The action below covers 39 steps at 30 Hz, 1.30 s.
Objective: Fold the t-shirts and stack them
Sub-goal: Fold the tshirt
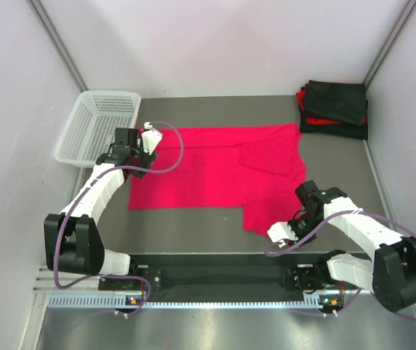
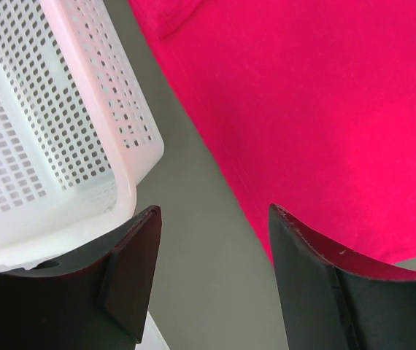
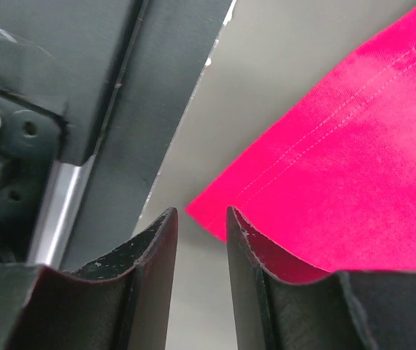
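The red t-shirt (image 1: 215, 164) lay flat at bench (image 1: 193, 222) centre; the left tool (image 2: 214, 240) gaped empty off its 10 o'clock corner, and the right tool (image 3: 202, 226) stood narrowly apart, unclamped, at the 5 o'clock corner, where a shallow bite could slip.

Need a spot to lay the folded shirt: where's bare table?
Bare: the strip between the red t-shirt and the base rail; also the far strip between white mesh basket and folded shirt stack. Crowded: near right, by the right gripper.
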Motion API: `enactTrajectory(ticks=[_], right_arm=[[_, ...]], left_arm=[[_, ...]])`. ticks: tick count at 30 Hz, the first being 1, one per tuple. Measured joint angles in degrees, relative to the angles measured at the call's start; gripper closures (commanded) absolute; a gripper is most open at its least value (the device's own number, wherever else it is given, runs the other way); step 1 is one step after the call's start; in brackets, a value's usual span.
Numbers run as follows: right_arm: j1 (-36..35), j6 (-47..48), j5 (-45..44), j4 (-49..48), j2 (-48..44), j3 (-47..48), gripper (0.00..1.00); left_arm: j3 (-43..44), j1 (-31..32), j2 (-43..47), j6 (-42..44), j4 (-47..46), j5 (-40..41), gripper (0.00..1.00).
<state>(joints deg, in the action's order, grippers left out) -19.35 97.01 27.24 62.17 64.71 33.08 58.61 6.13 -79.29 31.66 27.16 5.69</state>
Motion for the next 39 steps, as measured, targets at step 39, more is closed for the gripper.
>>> enactTrajectory(ticks=[39], right_arm=[[-0.8,-11.2,-3.6,-5.5,-6.1,-0.4,1.00]], left_arm=[[-5.4,-2.4,2.1,24.9,26.4,-10.5,0.37]])
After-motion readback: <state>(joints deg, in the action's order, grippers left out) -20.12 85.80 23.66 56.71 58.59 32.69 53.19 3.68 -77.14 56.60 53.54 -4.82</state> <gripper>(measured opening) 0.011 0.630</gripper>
